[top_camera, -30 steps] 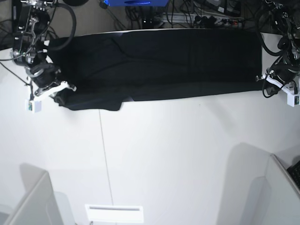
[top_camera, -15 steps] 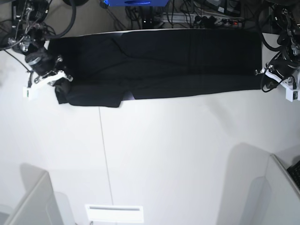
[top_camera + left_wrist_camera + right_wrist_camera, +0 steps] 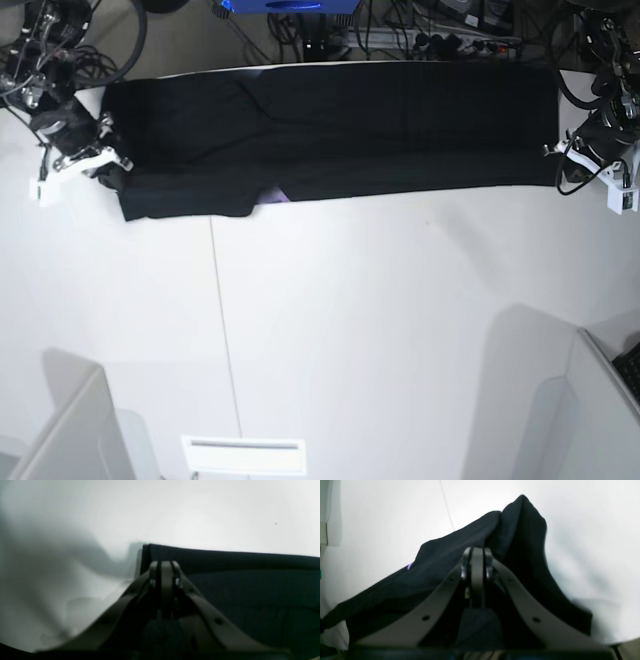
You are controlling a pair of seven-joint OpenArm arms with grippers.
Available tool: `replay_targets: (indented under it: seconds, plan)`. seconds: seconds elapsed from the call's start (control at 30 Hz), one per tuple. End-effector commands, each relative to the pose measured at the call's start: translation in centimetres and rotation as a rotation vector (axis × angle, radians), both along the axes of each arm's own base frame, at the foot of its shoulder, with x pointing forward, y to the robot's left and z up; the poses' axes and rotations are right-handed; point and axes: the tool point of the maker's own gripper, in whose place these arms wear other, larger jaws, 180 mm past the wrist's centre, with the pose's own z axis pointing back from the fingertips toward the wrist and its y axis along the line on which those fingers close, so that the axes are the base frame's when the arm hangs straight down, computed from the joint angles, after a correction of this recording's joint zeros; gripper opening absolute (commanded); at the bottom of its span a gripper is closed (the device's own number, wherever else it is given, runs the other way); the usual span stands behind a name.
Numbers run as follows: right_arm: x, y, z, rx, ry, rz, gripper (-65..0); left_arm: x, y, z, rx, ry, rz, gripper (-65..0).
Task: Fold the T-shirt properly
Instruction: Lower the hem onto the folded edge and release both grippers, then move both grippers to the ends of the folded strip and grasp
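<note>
The T-shirt point(image 3: 330, 135) lies stretched in a long black band along the far edge of the white counter point(image 3: 380, 330), reaching almost from the far left corner to the far right corner.

At the left end of the band, near the counter's far left corner, the right end effector point(image 3: 100, 160) sits on the cloth. In the right wrist view its fingers point(image 3: 477, 562) are pressed together with black fabric bunched around and under them, so it is clamped on the T-shirt point(image 3: 445, 562); the cloth rises in a peak beyond the fingertips and a tiny purple fleck shows on its near fold.

Along the band's front edge, left of the middle, a small purple patch of print point(image 3: 276, 197) peeks out where the hem steps back.

At the right end, by the far right corner, the left end effector point(image 3: 562, 160) meets the corner of the shirt. The left wrist view shows its fingers point(image 3: 166, 572) closed together at the T-shirt's point(image 3: 250, 585) front corner, with dark cloth under them, gripping the fabric there; the shirt's edge runs straight away across the white counter point(image 3: 200, 510).
</note>
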Motion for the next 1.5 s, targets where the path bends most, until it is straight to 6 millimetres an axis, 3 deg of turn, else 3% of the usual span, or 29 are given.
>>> replay_targets:
  seconds: [0.0, 0.23, 0.87, 0.9, 0.93, 1.0, 1.03, 1.13, 1.23, 1.33, 1.4, 1.47]
  plan:
    - [0.3, -0.4, 0.9, -0.01, -0.03, 0.0, -65.0, -0.1, 0.3, 0.7, 0.021, -0.004, -0.015, -65.0]
    - [-1.4, 0.5, -0.4, 0.019, 0.027, 0.003, -65.0, -2.3, 0.2, -0.6, 0.023, 0.066, -0.019, -65.0]
    - [-3.0, 0.0, -2.6, 0.042, 0.101, -0.033, -65.0, -2.5, 0.2, -0.8, 0.024, 0.073, -0.015, -65.0]
    - [-3.0, 0.0, -2.6, 0.042, 0.102, -0.035, -62.1, -2.5, 0.2, -0.8, 0.024, 0.073, -0.015, -65.0]
    - [-3.1, -0.1, -2.6, 0.04, 0.102, -0.037, -55.2, -2.5, 0.2, -0.8, 0.024, 0.073, -0.015, -65.0]
    - [-3.1, -0.1, -2.7, 0.04, 0.103, -0.037, -43.8, -2.6, 0.3, -0.8, 0.024, 0.074, -0.013, -55.1]
    - [-3.2, -0.3, -2.7, 0.03, 0.106, -0.039, -41.9, -2.6, 0.3, -0.8, 0.024, 0.074, -0.012, -49.2]
    - [-3.5, -1.0, -3.0, -0.034, 0.123, -0.042, -42.8, -2.6, 0.3, -0.8, 0.024, 0.074, -0.012, -35.7]
    - [-3.3, -1.5, -3.1, -0.088, 0.11, -0.04, -42.8, -2.4, 0.1, -0.7, 0.019, 0.068, -0.013, -29.1]
    - [-2.3, -0.6, -3.0, -0.102, 0.059, -0.018, -43.5, -2.6, -0.7, -1.3, -0.017, 0.061, 0.007, -34.2]
    - [-1.6, 0.3, -2.7, -0.1, 0.013, -0.007, -50.0, -2.3, -1.6, -1.8, -0.05, 0.049, 0.018, -48.2]
    - [-1.0, 1.8, -2.6, -0.094, -0.03, 0.045, -61.1, -2.6, -2.1, -2.6, -0.086, 0.054, 0.044, -65.0]
